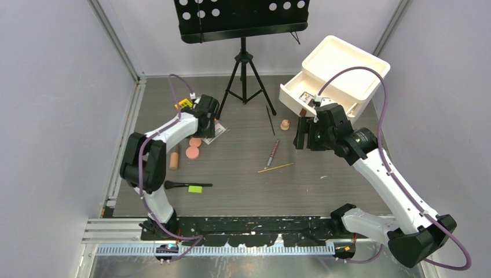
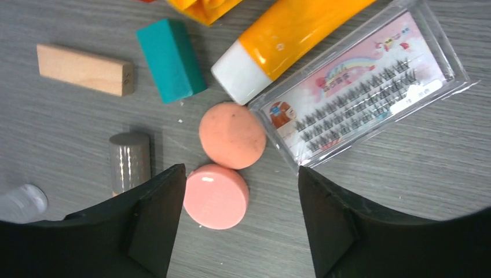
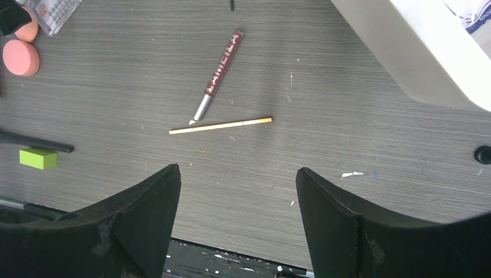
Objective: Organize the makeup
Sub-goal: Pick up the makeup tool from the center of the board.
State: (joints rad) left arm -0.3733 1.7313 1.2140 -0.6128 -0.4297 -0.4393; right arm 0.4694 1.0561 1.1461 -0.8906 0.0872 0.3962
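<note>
The left end effector hangs low over the left rear of the worktop, jaws spread wide and nothing pinched. The pink round compact lies flat between them, just beside the finger on that view's left; whether it touches that finger is hard to tell. A matte peach puff touches the compact's far side and sits against a clear tray of false lashes. An orange tube with a white cap runs out of the top edge, as does a yellow thing beside it. A teal block and a wooden block lie off to the left. A grey-brown cylinder is partly hidden by the finger, and a clear rounded thing at the lower left is too blurred to name. The right end effector is also spread and empty, above bare worktop near the white drawer box, which is cut off at the upper right. Ahead of it lie a red-barrelled pen and a thin tan pencil, the pen's silver tip all but meeting the pencil. At that view's left edge the black brush shows only its handle, next to a green block. From above, a thin black pencil and a small tan knob lie near the box's open drawer, whose contents are too small to make out.
</note>
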